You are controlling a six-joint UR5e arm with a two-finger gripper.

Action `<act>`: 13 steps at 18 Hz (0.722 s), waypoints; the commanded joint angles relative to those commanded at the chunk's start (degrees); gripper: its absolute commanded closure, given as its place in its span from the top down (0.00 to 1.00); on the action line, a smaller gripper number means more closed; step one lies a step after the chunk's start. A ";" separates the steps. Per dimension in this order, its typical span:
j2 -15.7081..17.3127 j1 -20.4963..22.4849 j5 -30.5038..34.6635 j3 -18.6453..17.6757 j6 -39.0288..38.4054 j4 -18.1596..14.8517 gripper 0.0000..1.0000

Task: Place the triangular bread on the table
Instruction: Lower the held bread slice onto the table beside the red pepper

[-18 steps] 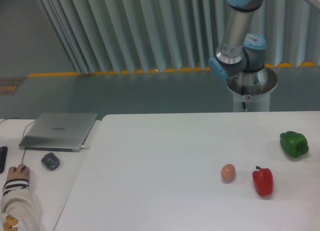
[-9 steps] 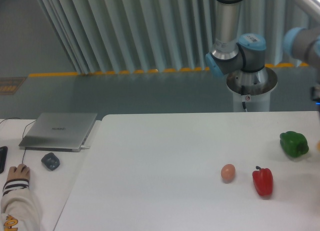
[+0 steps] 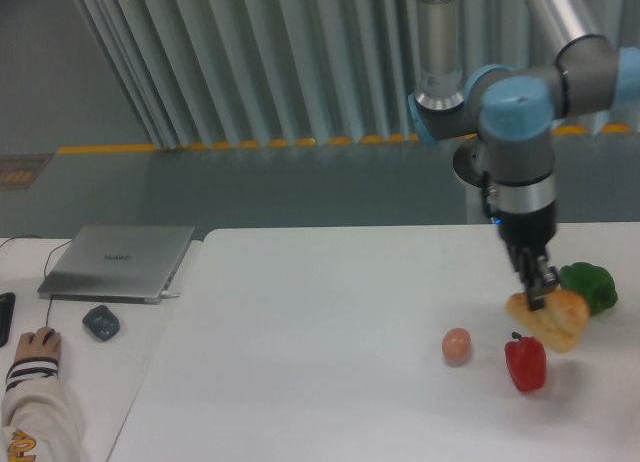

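The triangular bread (image 3: pixel 552 319) is held clenched in the jaws of the gripper (image 3: pixel 537 292), hanging high over the surface (image 3: pixel 320 332).

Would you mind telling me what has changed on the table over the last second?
The arm has swung in from the right, and its gripper, jaws shut on the triangular bread, now holds it high above the table, between the green pepper and the red pepper in the picture. The egg, both peppers, the laptop and the hand have stayed put.
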 joint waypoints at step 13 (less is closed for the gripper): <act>-4.40 -4.93 0.09 3.52 -13.54 6.95 1.00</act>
